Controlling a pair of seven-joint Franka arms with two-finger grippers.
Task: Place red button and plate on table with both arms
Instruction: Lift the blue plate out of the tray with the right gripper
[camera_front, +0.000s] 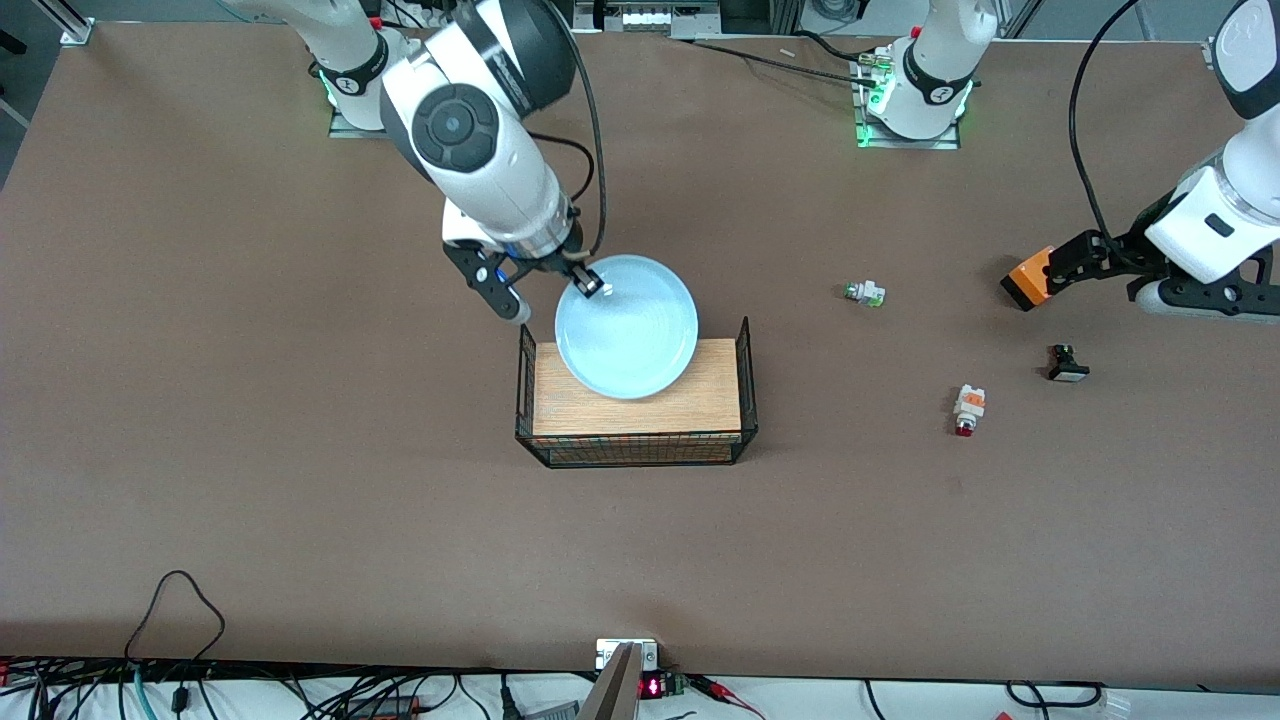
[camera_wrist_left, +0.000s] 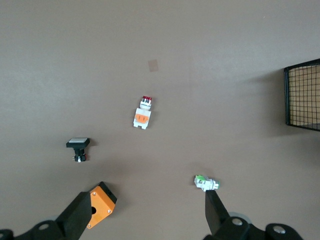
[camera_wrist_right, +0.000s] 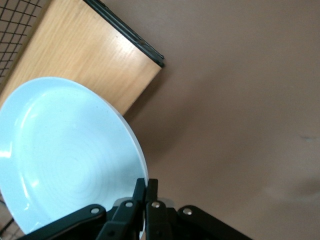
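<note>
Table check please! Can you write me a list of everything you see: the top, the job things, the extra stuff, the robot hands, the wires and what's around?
Surface: brown table.
Job's things: plate over wooden tray; red button lying on the table.
Clutter: green-tipped part, orange box, black switch.
Grippers: right gripper shut on the plate's rim; left gripper open above the clutter.
Cables: bundle along the table's near edge.
Surroundings: nothing seen.

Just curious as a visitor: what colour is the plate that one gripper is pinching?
Pale light blue; the plate shows best in the front view.
</note>
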